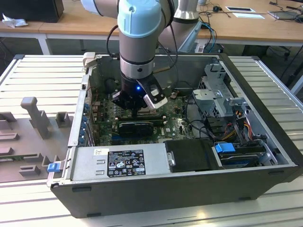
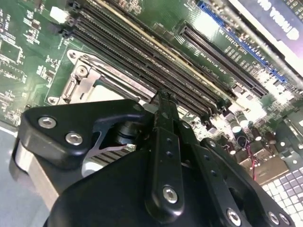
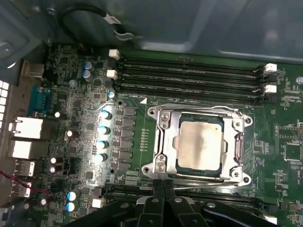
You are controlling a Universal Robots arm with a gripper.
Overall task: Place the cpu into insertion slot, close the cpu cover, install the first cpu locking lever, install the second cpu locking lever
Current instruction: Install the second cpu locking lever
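A grey slatted metal surface [image 1: 38, 71] carries an open computer case [image 1: 189, 189], with wooden desks behind it. The arm [image 1: 137, 38] reaches down into the case, and the hand [image 1: 135, 109] hovers low over the green motherboard [image 1: 106, 127], close to the long black memory slots [image 3: 189, 78].

In the first wrist view the cpu [image 3: 199, 142] sits flat in the insertion slot [image 3: 179, 163], its pale metal top showing through the window of the cpu cover [image 3: 165, 127], which lies down over the socket. The hand [image 3: 164, 185] is just beside the socket's edge, its two fingers [image 3: 156, 198] pressed together with no gap between them and nothing gripped. Their tips meet at a thin metal rod running along that edge of the cover; I cannot tell whether they touch it.

In the second wrist view the hand [image 2: 165, 101] points at the boundary between the cpu cover [image 2: 94, 78] and the nearest memory slot [image 2: 142, 61]. The cpu itself lies just beyond the fingertips, apart from them.
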